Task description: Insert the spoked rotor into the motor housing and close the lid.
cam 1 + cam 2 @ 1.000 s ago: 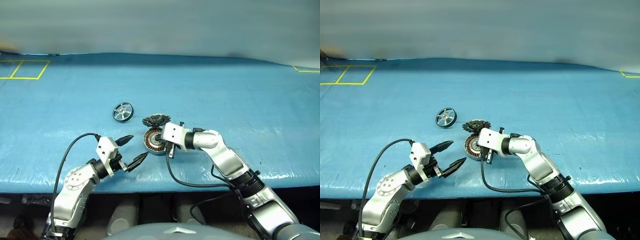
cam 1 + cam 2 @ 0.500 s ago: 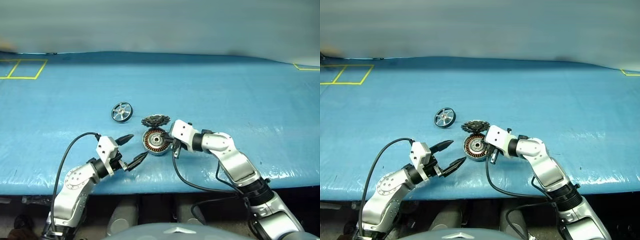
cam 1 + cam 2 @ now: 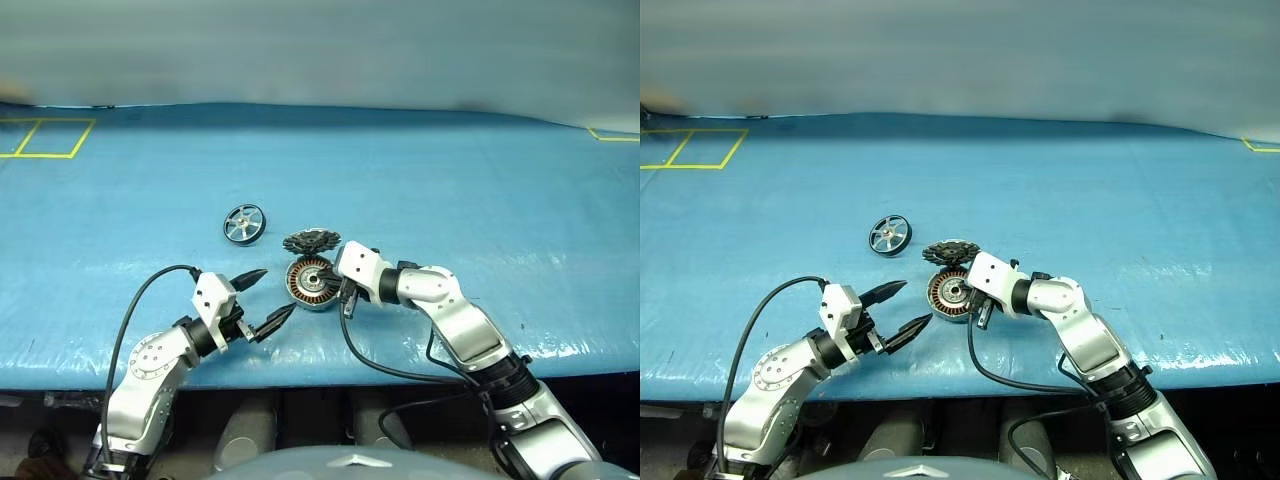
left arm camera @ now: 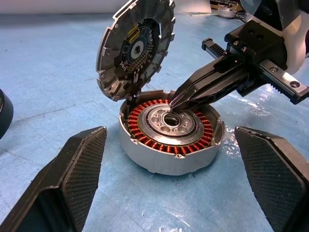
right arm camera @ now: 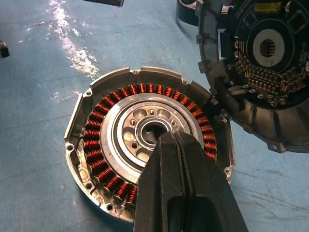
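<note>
A blue table covering (image 3: 480, 190) spread across the whole work surface, with yellow tape lines (image 3: 45, 138) marked at its far left corner. Near the front edge sat the motor housing (image 3: 309, 284), open, its copper windings ringing a silver centre. Its lid (image 3: 311, 241) stood raised on the far side, joined to the housing's rim and tilted up. The right gripper (image 4: 179, 98) had its fingers pressed together, the tips poised over the housing's silver centre. The left gripper (image 3: 268, 299) hung just to the housing's left, fingers spread wide and holding nothing. The spoked rotor (image 3: 244, 223) lay on the covering, apart from the housing, farther back and to the left.
</note>
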You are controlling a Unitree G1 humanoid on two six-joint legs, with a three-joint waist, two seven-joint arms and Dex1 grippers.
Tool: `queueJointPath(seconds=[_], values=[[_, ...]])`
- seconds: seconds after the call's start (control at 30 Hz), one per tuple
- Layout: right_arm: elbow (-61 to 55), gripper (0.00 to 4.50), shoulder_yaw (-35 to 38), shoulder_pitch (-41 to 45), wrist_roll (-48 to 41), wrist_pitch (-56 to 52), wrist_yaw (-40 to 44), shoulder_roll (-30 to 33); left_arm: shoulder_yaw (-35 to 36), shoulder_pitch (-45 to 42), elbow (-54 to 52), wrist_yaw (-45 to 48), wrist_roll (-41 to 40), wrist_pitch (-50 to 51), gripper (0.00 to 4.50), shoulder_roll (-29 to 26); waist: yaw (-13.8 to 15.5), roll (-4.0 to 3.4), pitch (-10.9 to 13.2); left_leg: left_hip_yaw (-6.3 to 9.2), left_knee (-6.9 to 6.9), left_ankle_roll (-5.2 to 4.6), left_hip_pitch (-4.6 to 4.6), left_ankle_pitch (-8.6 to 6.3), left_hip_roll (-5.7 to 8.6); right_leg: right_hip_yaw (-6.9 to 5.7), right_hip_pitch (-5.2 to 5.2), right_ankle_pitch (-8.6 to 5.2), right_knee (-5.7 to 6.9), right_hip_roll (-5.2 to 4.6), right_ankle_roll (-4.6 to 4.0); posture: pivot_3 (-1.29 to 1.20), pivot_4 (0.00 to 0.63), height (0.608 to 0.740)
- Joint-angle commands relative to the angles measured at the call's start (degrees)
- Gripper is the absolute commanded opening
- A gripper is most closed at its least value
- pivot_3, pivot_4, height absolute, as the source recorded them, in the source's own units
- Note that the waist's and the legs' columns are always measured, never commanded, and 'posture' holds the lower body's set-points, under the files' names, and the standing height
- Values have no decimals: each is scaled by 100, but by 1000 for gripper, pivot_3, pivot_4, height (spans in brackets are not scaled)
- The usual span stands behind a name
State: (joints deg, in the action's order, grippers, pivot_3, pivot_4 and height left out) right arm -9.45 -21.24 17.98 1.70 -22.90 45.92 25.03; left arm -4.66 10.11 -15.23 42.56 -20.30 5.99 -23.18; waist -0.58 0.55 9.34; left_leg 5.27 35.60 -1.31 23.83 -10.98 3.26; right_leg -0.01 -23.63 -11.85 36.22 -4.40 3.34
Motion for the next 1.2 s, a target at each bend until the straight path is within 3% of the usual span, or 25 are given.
queueJointPath(seconds=[0.03, 0.97, 1.2], values=[[-87, 12, -22, 93, -12, 116, -5, -39, 81, 16, -133, -19, -5, -55, 4500, -28, 0, 0, 0, 0, 0, 0, 0, 0, 0, 0, 0, 0, 0, 0, 0, 0, 150, 740], [575, 12, -412, 33, 542, 114, -107, 108, 35, 23, -160, -26, 3, -40, 4500, -16, 0, 2, -8, 1, 3, 1, -29, -1, 0, 0, 9, 0, 0, -2, 1, 0, 150, 740], [89, 12, 15, -85, -157, 52, 45, -97, 82, 9, -147, -38, 6, -41, 4500, -39, 6, 2, -11, 2, 7, 9, -26, -5, 0, -1, 9, 1, 0, -3, 2, 0, 150, 740]])
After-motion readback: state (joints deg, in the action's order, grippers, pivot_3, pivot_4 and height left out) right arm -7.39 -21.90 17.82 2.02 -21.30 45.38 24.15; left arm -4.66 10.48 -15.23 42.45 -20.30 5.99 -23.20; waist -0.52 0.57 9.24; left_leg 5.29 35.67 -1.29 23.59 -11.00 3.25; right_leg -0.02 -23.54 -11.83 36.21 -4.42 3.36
